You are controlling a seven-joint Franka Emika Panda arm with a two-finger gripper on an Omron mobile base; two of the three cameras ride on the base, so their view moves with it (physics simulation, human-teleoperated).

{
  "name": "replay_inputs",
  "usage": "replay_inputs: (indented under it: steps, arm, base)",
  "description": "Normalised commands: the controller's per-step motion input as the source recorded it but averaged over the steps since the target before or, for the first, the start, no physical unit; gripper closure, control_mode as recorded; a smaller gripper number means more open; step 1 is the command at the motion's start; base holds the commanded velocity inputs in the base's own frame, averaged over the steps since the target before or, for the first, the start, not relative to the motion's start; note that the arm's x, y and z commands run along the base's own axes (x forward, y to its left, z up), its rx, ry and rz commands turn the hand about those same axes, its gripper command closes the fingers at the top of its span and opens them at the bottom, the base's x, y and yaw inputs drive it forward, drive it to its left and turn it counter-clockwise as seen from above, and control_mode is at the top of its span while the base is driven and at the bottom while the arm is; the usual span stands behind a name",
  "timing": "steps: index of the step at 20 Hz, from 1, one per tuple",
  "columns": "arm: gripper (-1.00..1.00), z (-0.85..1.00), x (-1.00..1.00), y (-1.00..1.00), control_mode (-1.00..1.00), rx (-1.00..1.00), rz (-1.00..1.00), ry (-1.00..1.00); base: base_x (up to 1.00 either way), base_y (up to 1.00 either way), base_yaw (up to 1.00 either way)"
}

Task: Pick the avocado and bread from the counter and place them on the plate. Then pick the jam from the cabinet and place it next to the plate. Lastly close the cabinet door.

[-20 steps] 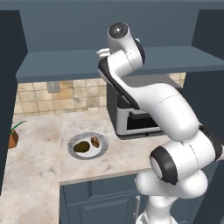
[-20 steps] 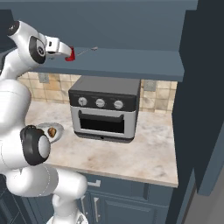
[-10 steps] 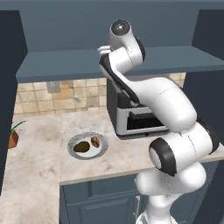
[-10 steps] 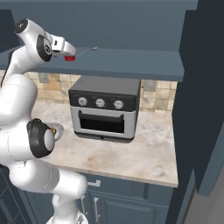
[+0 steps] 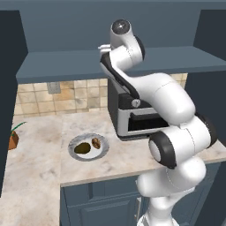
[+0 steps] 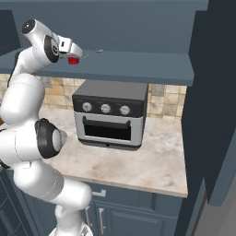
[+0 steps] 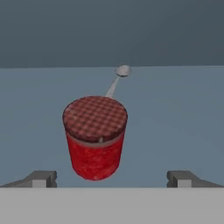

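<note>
Jam jar stood upright on the cabinet shelf just ahead of your fingers, which were spread wide on either side of it, gripping nothing. Behind the jar lay a spoon. Below, the avocado and bread sat on the plate on the counter.

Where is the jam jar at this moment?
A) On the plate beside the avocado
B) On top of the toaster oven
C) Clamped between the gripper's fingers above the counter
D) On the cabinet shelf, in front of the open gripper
D: in the hand view the jam jar stands upright on the cabinet shelf, with the open gripper spread wide before it and not touching it.
</note>
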Motion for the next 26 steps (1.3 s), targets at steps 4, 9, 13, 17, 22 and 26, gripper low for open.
replay_inputs:
  steps: [4, 9, 13, 17, 22, 26]
  arm:
    - [-1.00, -0.03, 0.24, 0.00, -1.00, 0.01, -0.03, 0.00]
    - [-1.00, -0.04, 0.23, 0.00, -1.00, 0.00, -0.02, 0.00]
    - [-1.00, -0.05, 0.19, 0.02, -1.00, 0.02, -0.01, 0.00]
    - [-1.00, -0.06, 0.13, 0.01, -1.00, 0.01, -0.01, 0.00]
    - [-1.00, -0.04, 0.15, 0.02, -1.00, 0.01, -0.01, 0.00]
    - [-1.00, -0.06, 0.13, 0.01, -1.00, 0.00, 0.00, 0.00]
  base:
    - [0.00, 0.00, 0.00]
    - [0.00, 0.00, 0.00]
    - [0.00, 0.00, 0.00]
    - [0.00, 0.00, 0.00]
    - [0.00, 0.00, 0.00]
    - [0.00, 0.00, 0.00]
